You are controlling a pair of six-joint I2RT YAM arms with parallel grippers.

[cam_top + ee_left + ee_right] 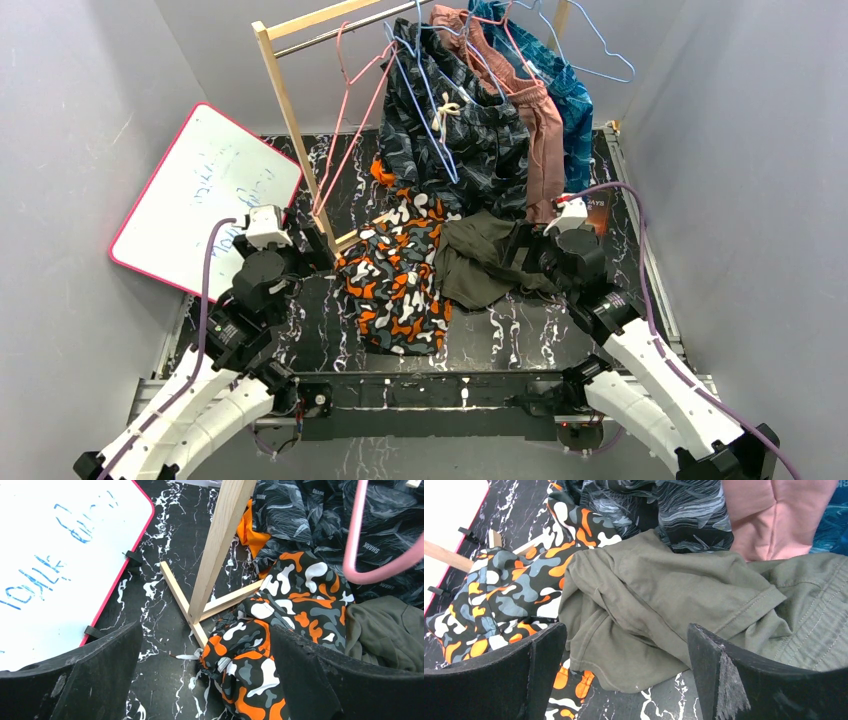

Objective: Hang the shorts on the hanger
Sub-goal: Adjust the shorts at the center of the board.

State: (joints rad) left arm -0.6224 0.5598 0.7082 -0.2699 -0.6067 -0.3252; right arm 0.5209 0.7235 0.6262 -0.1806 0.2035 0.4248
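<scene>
The left fingers (100, 672) were wide open and held nothing. The right fingers (521, 672) were wide open too, and empty.

The shorts (280, 630) with the orange, black and white spots lay bunched up on the table (165, 540). They were just ahead of the left fingers, more toward the right-hand finger. Their far end lay by the foot of the wooden rack (220, 545).

From the right fingers, the spotted shorts lay ahead and off to the left. The green shorts (664, 590) lay right in front of those fingers and touched the spotted pair. The blue hanger (630, 70) hung on the rack rail, far ahead of and above both sets of fingers.

The step, I think, was to get hold of the shorts. To do it well, the left fingers should come down over a raised fold, away from the wooden foot, and pinch only spotted cloth. The right fingers should keep off the green shorts, so the wrong pair would not come along.
</scene>
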